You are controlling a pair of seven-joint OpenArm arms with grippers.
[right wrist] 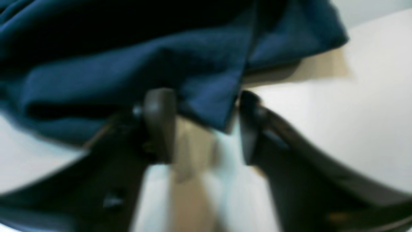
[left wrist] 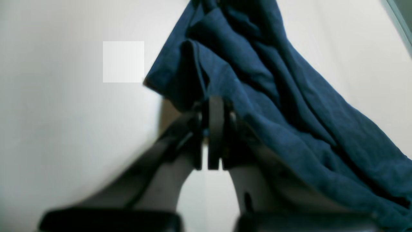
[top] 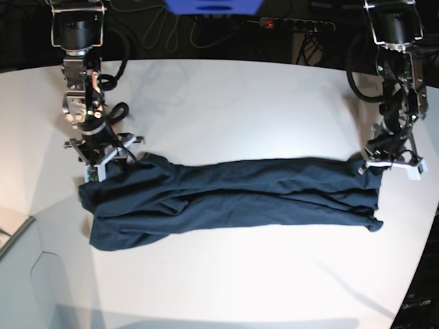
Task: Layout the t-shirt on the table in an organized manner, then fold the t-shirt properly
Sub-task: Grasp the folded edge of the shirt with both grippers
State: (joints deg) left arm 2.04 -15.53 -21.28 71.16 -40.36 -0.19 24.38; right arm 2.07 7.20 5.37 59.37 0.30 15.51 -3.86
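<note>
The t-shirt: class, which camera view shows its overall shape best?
The base view: the whole t-shirt lies stretched in a long band across the table. The left wrist view shows only bunched folds; the right wrist view, a blurred corner.

behind the far edge, a black power strip (top: 296, 25) with a small red light lay on the dark floor. loose black cables (top: 154, 31) trailed beside it. a blue object (top: 212, 6) sat at the top middle, cut off by the frame. at the lower left, a pale grey surface (top: 20, 274) stood just beside the near corner.
</note>
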